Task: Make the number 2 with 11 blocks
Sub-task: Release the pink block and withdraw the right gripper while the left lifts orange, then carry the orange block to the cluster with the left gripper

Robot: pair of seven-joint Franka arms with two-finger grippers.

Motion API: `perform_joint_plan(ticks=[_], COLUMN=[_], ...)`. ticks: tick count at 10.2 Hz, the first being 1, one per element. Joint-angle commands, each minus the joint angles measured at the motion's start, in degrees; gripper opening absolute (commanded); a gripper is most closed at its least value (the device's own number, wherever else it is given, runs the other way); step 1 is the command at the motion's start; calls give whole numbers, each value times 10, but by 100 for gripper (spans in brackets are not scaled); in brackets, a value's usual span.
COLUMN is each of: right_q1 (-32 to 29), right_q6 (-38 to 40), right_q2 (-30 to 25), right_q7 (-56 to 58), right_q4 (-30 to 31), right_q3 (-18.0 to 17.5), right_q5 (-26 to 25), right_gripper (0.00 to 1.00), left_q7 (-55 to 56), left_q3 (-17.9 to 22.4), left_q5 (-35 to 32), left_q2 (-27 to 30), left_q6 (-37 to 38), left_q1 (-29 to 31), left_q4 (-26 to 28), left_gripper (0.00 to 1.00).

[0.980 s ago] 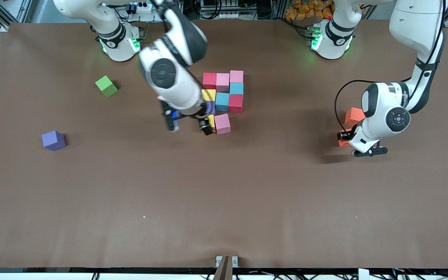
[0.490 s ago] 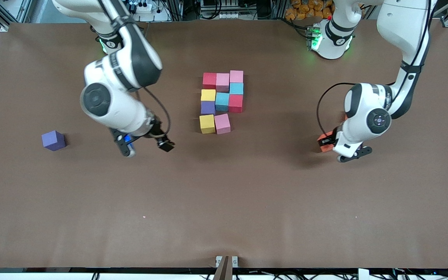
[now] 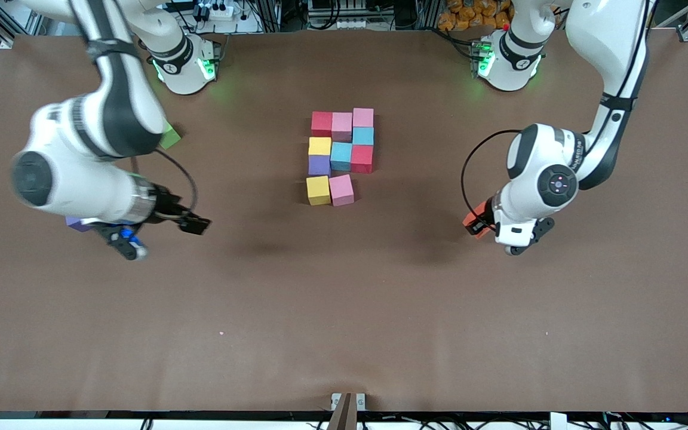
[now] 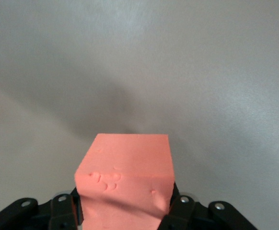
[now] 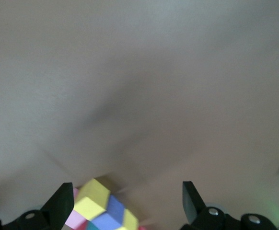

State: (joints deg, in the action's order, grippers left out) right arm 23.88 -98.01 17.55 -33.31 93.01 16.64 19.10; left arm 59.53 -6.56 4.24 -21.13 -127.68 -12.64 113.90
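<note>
Left wrist view: dented orange block [image 4: 124, 182]

Brown table [image 3: 344, 310]: ten-cube cluster [image 3: 341, 156], green cube [image 3: 171, 137], purple cube [image 3: 76, 224].

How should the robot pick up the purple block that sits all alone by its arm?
Best guess: come straight down from above and pinch two opposite flat sides of the loose purple block. It is a cube resting flat on the table, apart from the other blocks, so its sides look free. The open right gripper is already above the table right beside it.
</note>
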Motion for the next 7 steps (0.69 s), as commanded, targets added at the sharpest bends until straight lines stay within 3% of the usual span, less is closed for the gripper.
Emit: perform_joint_plan(ticks=[1, 3, 5, 6, 7], right_q1=[-56, -98, -129, -165, -214], right_q6=[49, 64, 73, 74, 73], right_q2=[-29, -56, -71, -79, -88], right_q7=[174, 298, 386, 401, 400], right_q4=[-4, 12, 16, 16, 16], right_q3=[-7, -11, -23, -56, -116], right_q5=[-4, -14, -79, -84, -93], right_gripper=[100, 100, 100, 100, 100], left_q7=[177, 305, 408, 457, 492], left_q3=[-11, -34, -43, -43, -44], left_q5=[9, 9, 7, 4, 7], left_q2=[-1, -2, -6, -7, -6], left_q6=[9, 9, 9, 9, 8], left_q1=[-24, -34, -59, -71, -78], left_q4=[-28, -46, -56, -57, -64], left_gripper=[28, 28, 28, 28, 28])
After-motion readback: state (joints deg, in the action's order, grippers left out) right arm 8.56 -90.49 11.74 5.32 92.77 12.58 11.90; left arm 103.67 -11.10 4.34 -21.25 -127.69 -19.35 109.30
